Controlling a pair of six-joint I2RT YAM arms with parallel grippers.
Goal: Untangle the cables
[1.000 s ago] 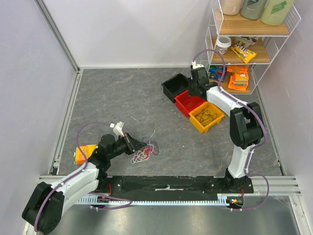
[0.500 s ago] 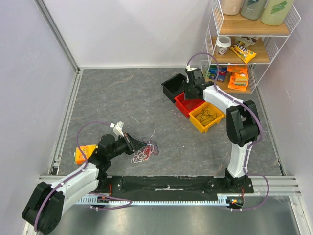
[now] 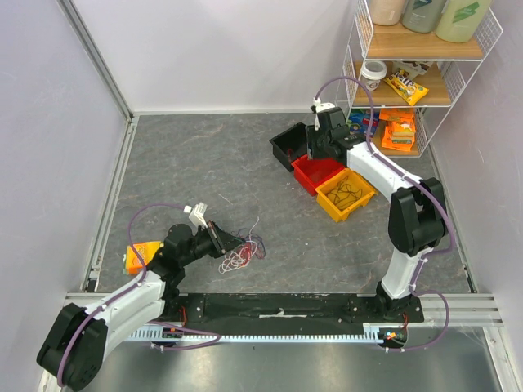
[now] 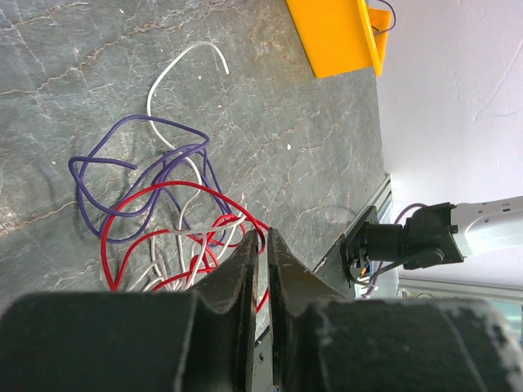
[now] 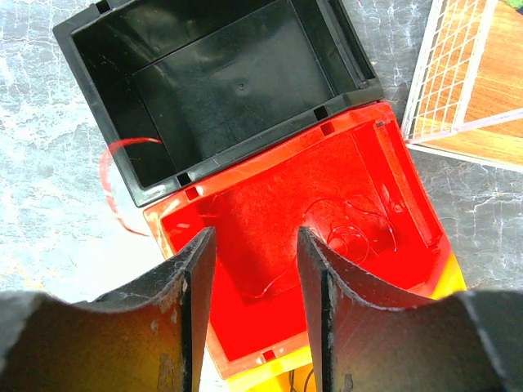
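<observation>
Left fingers (image 4: 239,273) are pinching down to a narrow slit at the near edge of the cables (image 4: 176,216) — a loose knot of red, white and dark purple wire lying on the grey surface (image 3: 204,163) just ahead of the left arm. Red and white strands are running in at the tips and appear to be held there.

Well apart from the knot, right fingers (image 5: 192,286) are hanging wide with nothing between them over the red bin (image 5: 270,204), where a thin red wire (image 5: 359,237) is lying curled. The black bin (image 5: 237,82) is sitting against it, and the yellow bin (image 3: 327,200) is holding dark strands.

These wires are looking featherlight, limp and slick-skinned — likely to be slipping from anything but a square fingertip pinch, and dragging the whole knot along wherever loops are crossing. The safest hold is probably a free end: the white tail (image 4: 192,53) is curling clear of the tangle on its far side, touching nothing else.
</observation>
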